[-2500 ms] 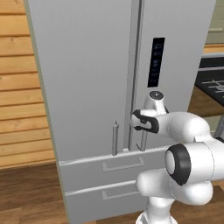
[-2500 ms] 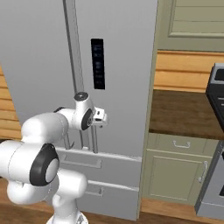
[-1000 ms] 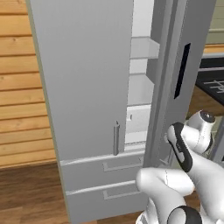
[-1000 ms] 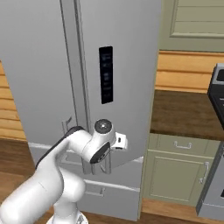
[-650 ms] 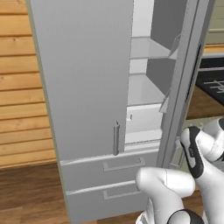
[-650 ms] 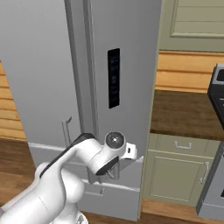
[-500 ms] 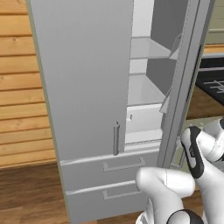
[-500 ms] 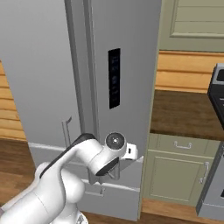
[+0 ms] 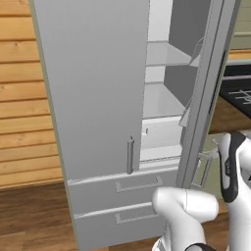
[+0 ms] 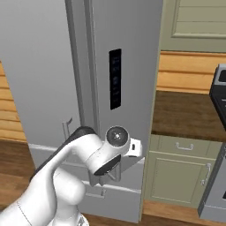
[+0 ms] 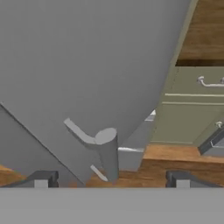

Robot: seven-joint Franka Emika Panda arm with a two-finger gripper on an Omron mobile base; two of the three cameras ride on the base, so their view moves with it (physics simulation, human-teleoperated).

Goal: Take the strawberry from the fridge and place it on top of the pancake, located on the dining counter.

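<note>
The fridge (image 9: pixel 93 98) is the one task thing I can actually make out: tall grey unit, two doors up top, two drawers (image 9: pixel 122 196) below. The left door is shut, with its bar handle (image 9: pixel 130 155) near the bottom edge. The right door (image 10: pixel 123 79) (the one with the black panel (image 10: pixel 115 79)) is swung well out, and in the left base view you look past its edge into the white inside: two shelves (image 9: pixel 164 54) and one pale bin (image 9: pixel 159 132) under them. I can't pick out a strawberry on any of them from here, too small or hidden.

The gripper (image 11: pixel 109 179) sits right at the open door's bar handle (image 11: pixel 107 153). In the hand view the two dark fingers (image 11: pixel 41 179) stand wide apart with the handle between them, and there's a clear gap on each side, so they're not clamped on anything.

Versus 2.5 seconds back: both doors were closed then and the gripper was at the handle. A second ago the door was already partly open, and it hasn't moved since. The arm has moved round to the right.

Off to the side: one brown worktop (image 10: pixel 190 114) over pale green cabinets (image 10: pixel 176 176), a wooden wall (image 9: pixel 24 98) and wooden floor (image 9: pixel 34 215).
</note>
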